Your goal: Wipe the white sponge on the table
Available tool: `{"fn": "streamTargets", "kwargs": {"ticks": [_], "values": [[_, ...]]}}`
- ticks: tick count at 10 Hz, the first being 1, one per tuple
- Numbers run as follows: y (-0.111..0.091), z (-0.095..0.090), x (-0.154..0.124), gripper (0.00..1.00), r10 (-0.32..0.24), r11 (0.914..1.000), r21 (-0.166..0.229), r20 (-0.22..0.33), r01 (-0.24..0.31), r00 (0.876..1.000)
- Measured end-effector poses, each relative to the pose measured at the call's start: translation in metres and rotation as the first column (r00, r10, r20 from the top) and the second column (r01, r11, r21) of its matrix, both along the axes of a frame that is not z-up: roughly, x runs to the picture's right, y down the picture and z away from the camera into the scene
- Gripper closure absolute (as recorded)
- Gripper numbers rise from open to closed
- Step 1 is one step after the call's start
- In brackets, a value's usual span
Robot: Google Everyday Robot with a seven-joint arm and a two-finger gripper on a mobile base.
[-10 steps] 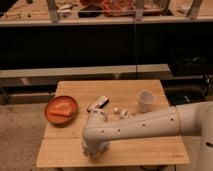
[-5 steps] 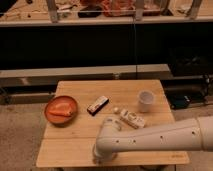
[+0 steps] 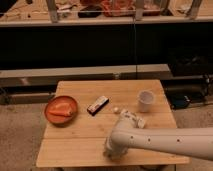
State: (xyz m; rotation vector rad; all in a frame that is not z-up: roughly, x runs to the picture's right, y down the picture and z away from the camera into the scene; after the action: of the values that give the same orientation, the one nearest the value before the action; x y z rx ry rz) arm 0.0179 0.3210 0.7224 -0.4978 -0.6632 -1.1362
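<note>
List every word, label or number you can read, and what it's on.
Dark bar on the table: pale label, but its text cannot be read.
End effector, low over the table near the white cup: no readable marking.
Nothing else carries readable text.

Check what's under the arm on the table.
Planks of the table and a small white packet show beside it. The arm covers the near right planks, so anything there is hidden. The gripper shows just past the elbow, at the sponge.
</note>
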Motion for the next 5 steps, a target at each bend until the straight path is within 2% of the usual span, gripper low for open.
{"fn": "streamTargets", "kwargs": {"ticks": [2,5], "values": [[-0.017,0.014,-0.003,0.96,0.012,0.9999,0.005,-0.007,-0.012,1.0],[-0.029,0.019,-0.018,0.96,0.017,0.9998,0.009,0.016,-0.017,1.0]]}}
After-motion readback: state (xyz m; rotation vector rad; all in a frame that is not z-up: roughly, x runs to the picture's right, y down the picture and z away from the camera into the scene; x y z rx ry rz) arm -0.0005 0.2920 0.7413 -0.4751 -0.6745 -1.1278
